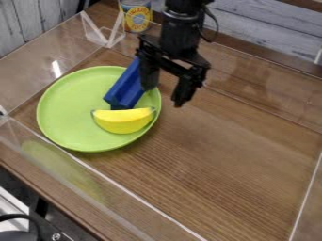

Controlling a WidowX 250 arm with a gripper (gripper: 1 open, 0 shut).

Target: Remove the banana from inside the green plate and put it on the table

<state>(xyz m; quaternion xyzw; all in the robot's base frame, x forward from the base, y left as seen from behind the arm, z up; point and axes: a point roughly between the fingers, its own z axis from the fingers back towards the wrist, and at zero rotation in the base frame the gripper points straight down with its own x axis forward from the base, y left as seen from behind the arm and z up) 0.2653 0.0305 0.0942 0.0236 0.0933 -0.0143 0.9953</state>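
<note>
One stubby yellow banana (123, 120) lies in green plate (56, 113) — hand (167, 87) spread wide.

We see a glossy brown wood-grain table (227, 160) bordered by clear acrylic walls (51, 179). The green plate (63, 118) and banana (123, 120) look like smooth plastic, as does the blue block (130, 80). The gripper (167, 83) is matt black.

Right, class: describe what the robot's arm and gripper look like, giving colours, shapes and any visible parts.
The arm is black and roughly cylindrical, coming down from the top of the picture. It ends in a black gripper with a boxy crossbar and two long, dark fingers. No markings or coloured parts are visible; a black cable can be made out.
</note>
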